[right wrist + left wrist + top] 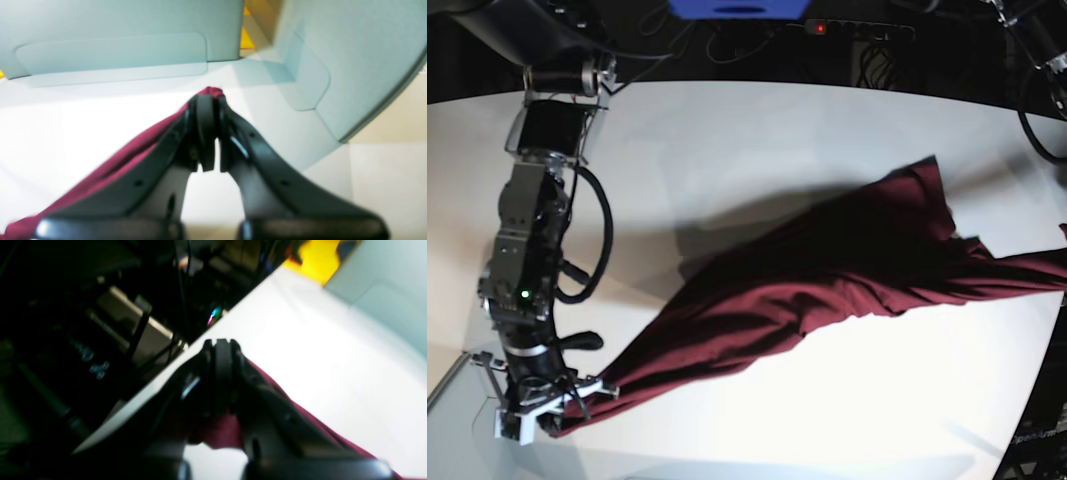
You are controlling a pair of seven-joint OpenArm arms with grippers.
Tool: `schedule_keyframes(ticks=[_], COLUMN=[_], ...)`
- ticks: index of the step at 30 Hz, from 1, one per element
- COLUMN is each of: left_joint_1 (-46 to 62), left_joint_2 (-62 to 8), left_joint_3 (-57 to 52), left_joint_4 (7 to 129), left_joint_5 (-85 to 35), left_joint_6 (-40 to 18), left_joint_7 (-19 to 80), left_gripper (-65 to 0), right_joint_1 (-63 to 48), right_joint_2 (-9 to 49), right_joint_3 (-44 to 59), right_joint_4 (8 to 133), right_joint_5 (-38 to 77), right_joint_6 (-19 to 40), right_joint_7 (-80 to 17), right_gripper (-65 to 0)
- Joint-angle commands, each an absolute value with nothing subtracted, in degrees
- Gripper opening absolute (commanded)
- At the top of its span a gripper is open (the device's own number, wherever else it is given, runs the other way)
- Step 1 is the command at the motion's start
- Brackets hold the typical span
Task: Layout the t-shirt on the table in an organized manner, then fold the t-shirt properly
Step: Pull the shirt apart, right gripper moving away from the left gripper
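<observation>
Soft maroon knit t-shirt [827, 270] — smooth white table [727, 140]

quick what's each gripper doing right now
Left gripper: shut on the t-shirt.
Right gripper: shut on the t-shirt.

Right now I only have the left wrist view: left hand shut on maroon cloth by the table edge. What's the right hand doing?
Observer: The right hand is shut on another part of the t-shirt. In its wrist view a bit of cloth pokes out past the tips.
Operator: Shirt flat on the table?
Observer: No. In the base view it runs as a bunched, wrinkled band across the table. It starts at the right hand near the front corner and goes off the opposite frame edge. Your left hand is outside that view.
</observation>
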State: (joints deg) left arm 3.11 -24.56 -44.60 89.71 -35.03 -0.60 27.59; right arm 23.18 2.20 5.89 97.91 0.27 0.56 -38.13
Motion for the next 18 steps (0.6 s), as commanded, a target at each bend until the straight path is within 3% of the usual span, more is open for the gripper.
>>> schedule_keyframes(ticks=[1, 13, 18], left_joint_1=[2.86, 16.31, 19.21], left_joint_2=[-24.92, -16.92, -15.43], left_joint_3=[-45.14, -44.70, -41.71], left_joint_4=[90.86, 100.53, 96.57], left_joint_5=[-35.30, -34.95, -34.95], left_joint_6=[-0.57, -0.66, -0.66], left_joint_7=[26.33, 26.95, 26.95], left_gripper=[-64.8, -64.8, -64.8], right_joint_1=[23.43, 18.86, 18.68], right_joint_2=[2.42, 2.51, 3.82], right_joint_3=[5.93, 11.56, 11.65], right_joint_4=[99.12, 98.95, 99.03], right_joint_5=[0.31, 0.31, 0.40], right_joint_6=[0.48, 0.48, 0.48], right_joint_7=[-36.18, -36.09, -36.09], right_gripper=[-65.0, -65.0, -65.0])
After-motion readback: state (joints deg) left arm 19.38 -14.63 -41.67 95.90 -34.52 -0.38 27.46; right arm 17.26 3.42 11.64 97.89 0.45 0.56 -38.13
